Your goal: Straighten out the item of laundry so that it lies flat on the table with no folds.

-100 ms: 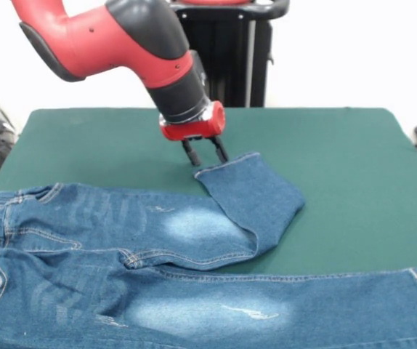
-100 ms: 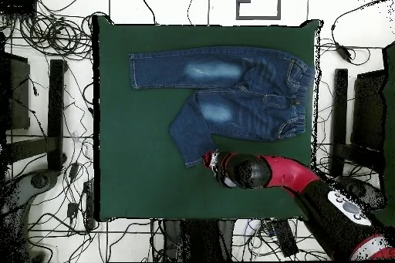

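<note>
Gripper, jaws spread, is hovering by the folded leg's hem, perhaps touching; jeans on counter looking soft, heavy—grip hem.

Glossy red arm with black joint sections, a red wrist collar and seemingly two thin black prongs.

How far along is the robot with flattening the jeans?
Partly done. One leg of the blue denim jeans already lies straight along the dark green felt table, and the waist looks flat. The other leg is folded back at the knee, its hem pointing toward the red and black gripper, open just above that hem. Left: pull that leg out straight.
</note>
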Controlling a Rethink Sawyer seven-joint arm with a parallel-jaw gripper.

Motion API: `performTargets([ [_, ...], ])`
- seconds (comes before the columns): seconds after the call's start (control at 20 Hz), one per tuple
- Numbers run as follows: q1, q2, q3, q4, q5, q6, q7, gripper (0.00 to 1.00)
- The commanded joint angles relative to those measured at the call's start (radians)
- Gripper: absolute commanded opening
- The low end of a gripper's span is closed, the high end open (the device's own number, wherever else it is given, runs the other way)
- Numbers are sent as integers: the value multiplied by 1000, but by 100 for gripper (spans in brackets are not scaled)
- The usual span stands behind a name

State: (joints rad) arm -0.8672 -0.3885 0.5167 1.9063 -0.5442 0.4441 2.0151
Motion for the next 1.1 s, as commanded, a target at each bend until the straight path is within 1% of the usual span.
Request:
performTargets([
  [0.05,90,7,-72,-78,72,-254,267,100],
  [0.25,98,2,-83,-63,110,-276,251,100],
  [0.55,123,-32,-99,-34,165,-307,277,100],
  [0.85,134,-31,-125,-13,193,-361,266,100],
  [1.1,179,-35,-177,-14,216,-416,279,100],
])
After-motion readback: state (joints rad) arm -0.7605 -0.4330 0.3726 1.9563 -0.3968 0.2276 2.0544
